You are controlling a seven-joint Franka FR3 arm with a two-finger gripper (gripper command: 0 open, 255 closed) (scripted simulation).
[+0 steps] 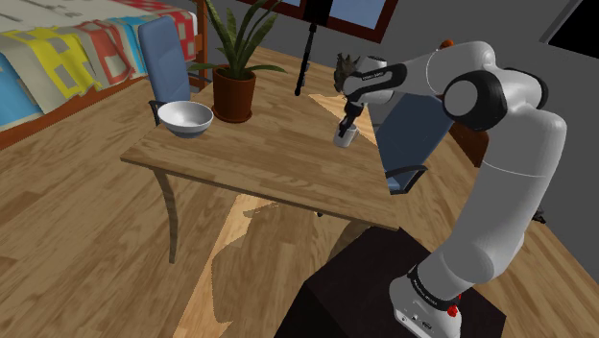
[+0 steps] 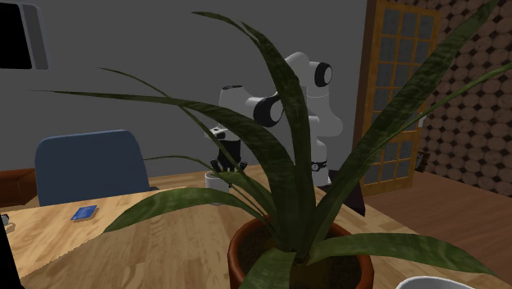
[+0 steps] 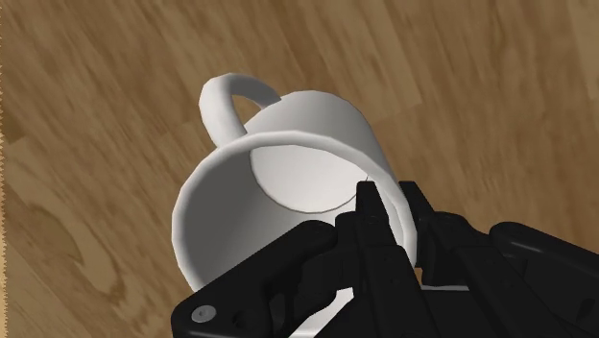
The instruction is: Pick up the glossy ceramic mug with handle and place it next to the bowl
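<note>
Mug (image 3: 288,182): sitting well apart from the bowl (image 1: 185,117), off toward the shoulder view's right of it, at the table (image 1: 288,168) side nearer the stand; seeming upright, though contact with the wood being hard to tell.
Direction from gripper (image 3: 394,206): lying directly beneath, mouth facing up at the hand.
Handle (image 3: 230,96): sticking out on the rim's far side from the fingers, leaving it free.
Jaws: standing narrowly apart, pinching the mug's wall, one finger reaching inside the rim, the other pressing outside; apparently gripping it.
Coming move, as a judgement: lifting straight up, then carrying toward the bowl.
Risk: potted plant (image 1: 233,91) standing just beside the bowl, narrowing the room for setting down there.
</note>
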